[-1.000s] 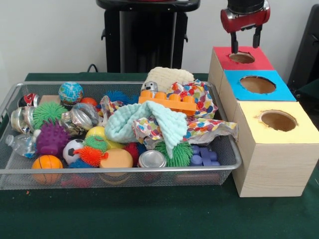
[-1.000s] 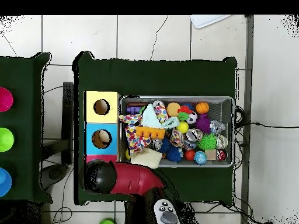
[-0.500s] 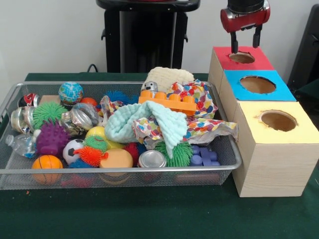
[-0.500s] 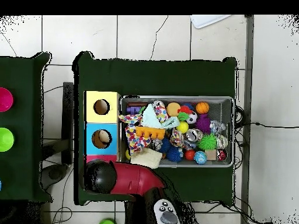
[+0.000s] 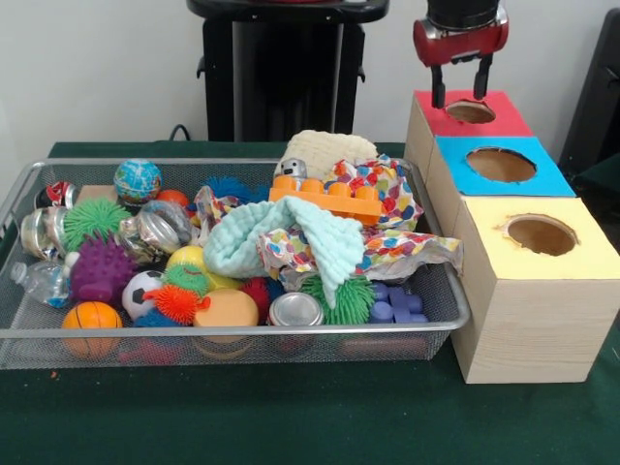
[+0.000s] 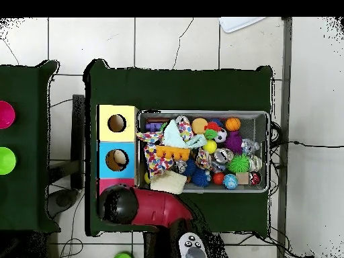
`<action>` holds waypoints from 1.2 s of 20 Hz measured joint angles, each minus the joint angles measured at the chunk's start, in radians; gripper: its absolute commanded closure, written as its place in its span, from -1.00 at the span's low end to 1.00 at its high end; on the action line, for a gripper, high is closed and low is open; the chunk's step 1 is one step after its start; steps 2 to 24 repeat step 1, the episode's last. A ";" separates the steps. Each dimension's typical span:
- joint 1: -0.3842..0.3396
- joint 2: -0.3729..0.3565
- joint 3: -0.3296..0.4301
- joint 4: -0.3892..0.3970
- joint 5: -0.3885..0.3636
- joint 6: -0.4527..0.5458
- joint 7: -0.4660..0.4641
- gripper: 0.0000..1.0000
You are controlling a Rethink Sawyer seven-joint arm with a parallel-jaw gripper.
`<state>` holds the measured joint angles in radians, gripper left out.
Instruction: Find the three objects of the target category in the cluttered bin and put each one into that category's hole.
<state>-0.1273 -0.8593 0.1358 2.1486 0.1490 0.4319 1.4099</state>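
Note:
My gripper hangs open and empty just above the left rim of the red box's hole. Blue hole and yellow hole follow toward the front. The wire bin holds a mint cloth, a patterned cloth, a cream knit cloth, an orange brick, blue bricks, a globe ball, a purple spiky ball, a basketball and a tin can. In the overhead view the arm hides the gripper and the red box.
The three boxes stand in a row against the bin's right side in the front view. Overhead, the yellow box and blue box lie left of the bin rim. Coloured bowls sit on a second table at far left.
My gripper has shifted a little to the left over the red box, still open. Nothing in the bin has moved.

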 measured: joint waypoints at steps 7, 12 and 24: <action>0.008 0.000 -0.014 -0.005 -0.010 -0.008 0.000 -1.00; 0.008 0.000 -0.014 -0.005 -0.010 -0.008 0.000 -1.00; 0.008 0.000 -0.014 -0.005 -0.010 -0.008 0.000 -1.00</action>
